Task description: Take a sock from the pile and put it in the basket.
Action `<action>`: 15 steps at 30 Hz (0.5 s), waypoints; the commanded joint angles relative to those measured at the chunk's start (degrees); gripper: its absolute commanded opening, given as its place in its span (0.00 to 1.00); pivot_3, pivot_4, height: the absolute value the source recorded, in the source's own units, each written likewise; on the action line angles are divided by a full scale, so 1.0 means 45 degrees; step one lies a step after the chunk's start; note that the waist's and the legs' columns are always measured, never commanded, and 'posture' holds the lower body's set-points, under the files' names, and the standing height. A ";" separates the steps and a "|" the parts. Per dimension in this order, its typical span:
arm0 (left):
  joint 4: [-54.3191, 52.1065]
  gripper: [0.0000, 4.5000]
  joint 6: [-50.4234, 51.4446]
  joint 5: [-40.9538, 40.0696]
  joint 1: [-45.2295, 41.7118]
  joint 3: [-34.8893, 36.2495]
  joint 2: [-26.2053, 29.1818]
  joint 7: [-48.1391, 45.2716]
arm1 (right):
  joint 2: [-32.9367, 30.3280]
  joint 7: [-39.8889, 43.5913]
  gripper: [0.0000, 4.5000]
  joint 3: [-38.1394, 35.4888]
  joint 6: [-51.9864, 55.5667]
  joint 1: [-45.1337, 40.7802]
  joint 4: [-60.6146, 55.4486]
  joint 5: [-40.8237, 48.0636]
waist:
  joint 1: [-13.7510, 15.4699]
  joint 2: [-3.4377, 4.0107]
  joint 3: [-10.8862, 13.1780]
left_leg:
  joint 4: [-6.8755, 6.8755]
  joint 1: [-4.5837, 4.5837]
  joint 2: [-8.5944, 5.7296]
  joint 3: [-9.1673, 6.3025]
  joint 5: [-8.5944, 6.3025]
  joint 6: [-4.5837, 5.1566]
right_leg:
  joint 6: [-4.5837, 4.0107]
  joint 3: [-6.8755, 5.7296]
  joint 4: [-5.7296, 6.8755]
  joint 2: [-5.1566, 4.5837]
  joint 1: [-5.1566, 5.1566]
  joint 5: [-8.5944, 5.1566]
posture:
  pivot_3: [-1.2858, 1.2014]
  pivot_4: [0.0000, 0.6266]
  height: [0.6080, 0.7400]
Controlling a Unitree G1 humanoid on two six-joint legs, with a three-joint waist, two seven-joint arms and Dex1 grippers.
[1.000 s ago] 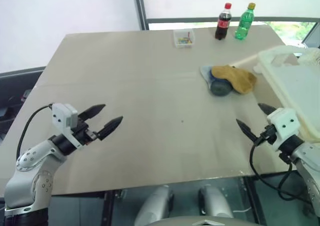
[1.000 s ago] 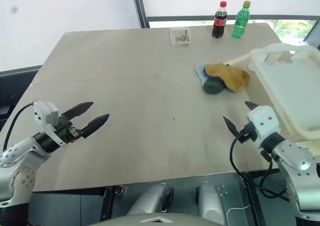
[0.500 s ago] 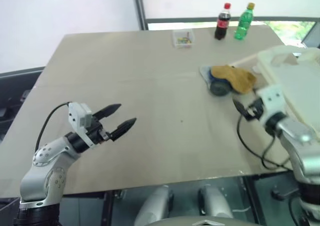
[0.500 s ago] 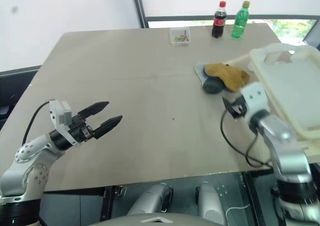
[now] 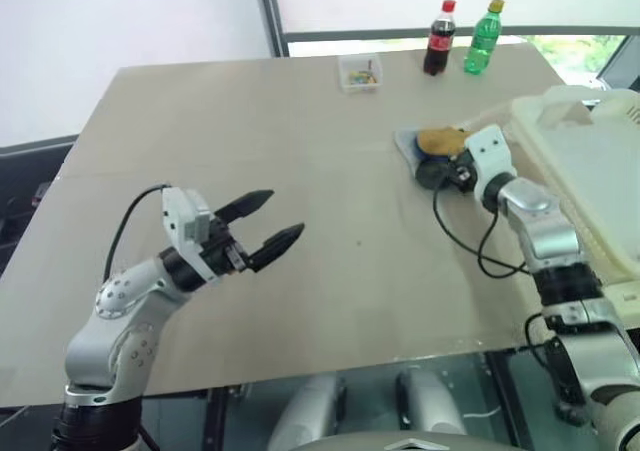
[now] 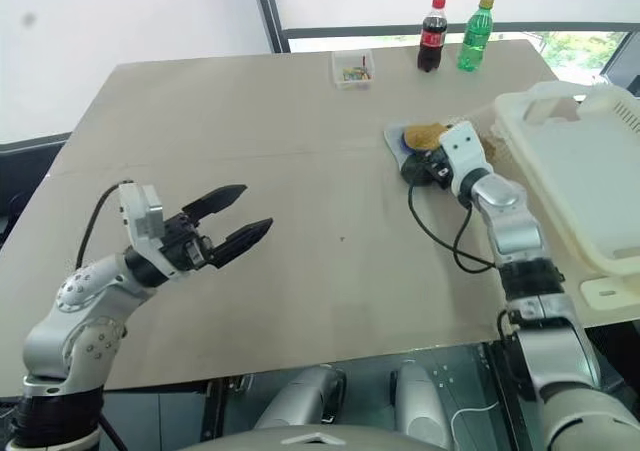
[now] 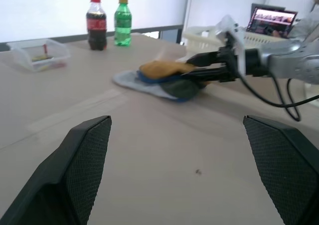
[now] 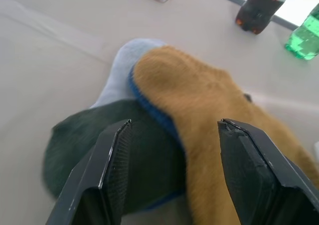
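Observation:
The pile (image 5: 436, 143) lies on the table at the right, beside the basket (image 5: 585, 161): a mustard sock (image 8: 199, 93) on top, a dark grey-green sock (image 8: 94, 150) under it, and pale blue (image 8: 119, 68) and royal blue edges. My right gripper (image 5: 442, 171) is at the pile's near side. Its fingers (image 8: 112, 170) stand apart with the mustard and dark socks between them, so it is open. My left gripper (image 5: 287, 213) hovers open and empty over the table's left half, pointing toward the pile.
A cola bottle (image 5: 437, 39) and a green bottle (image 5: 480, 38) stand at the table's far edge, with a small clear box (image 5: 358, 72) to their left. The basket overhangs the table's right side. A laptop (image 7: 274, 21) shows beyond the basket.
My right arm has reached forward from the table's near right edge to the pile, and its fingers have narrowed. The left gripper has drifted right and slightly up, still open.

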 commanded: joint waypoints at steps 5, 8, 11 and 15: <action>-0.0763 1.00 -0.0056 -0.0220 -0.0063 -0.0271 -0.0434 0.0504 | -0.0006 0.0076 0.63 -0.0296 -0.1133 -0.1204 0.1813 -0.0188 | -0.0016 0.0001 0.0001 | -0.0004 0.0003 0.0006 0.0007 0.0000 0.0000 | -0.0001 0.0006 0.0000 0.0007 0.0000 0.0000 | 0.52 0.24 0.91; -0.0722 1.00 -0.0139 -0.0124 0.0016 -0.0306 -0.0460 0.0495 | -0.0058 0.0202 0.63 -0.0267 -0.1505 -0.1492 0.2517 -0.0266 | -0.0016 0.0001 0.0001 | -0.0003 0.0003 0.0005 0.0017 0.0000 0.0000 | -0.0001 0.0013 0.0000 0.0007 -0.0001 0.0001 | 0.52 0.24 0.91; -0.0580 1.00 -0.0266 -0.0021 0.0136 -0.0242 -0.0418 0.0386 | -0.0084 0.0367 0.63 -0.0284 -0.1617 -0.1657 0.2873 -0.0247 | -0.0023 0.0001 0.0001 | -0.0005 0.0003 0.0006 0.0017 0.0000 -0.0001 | -0.0001 0.0014 0.0001 0.0009 -0.0003 0.0001 | 0.52 0.24 0.91; -0.0579 1.00 -0.0316 -0.0032 0.0151 -0.0191 -0.0438 0.0434 | -0.0043 0.0439 0.63 -0.0286 -0.1813 -0.1703 0.3160 -0.0268 | -0.0018 0.0001 0.0001 | -0.0004 0.0003 0.0006 0.0016 -0.0001 -0.0001 | -0.0001 0.0014 0.0000 0.0008 -0.0002 0.0001 | 0.52 0.24 0.91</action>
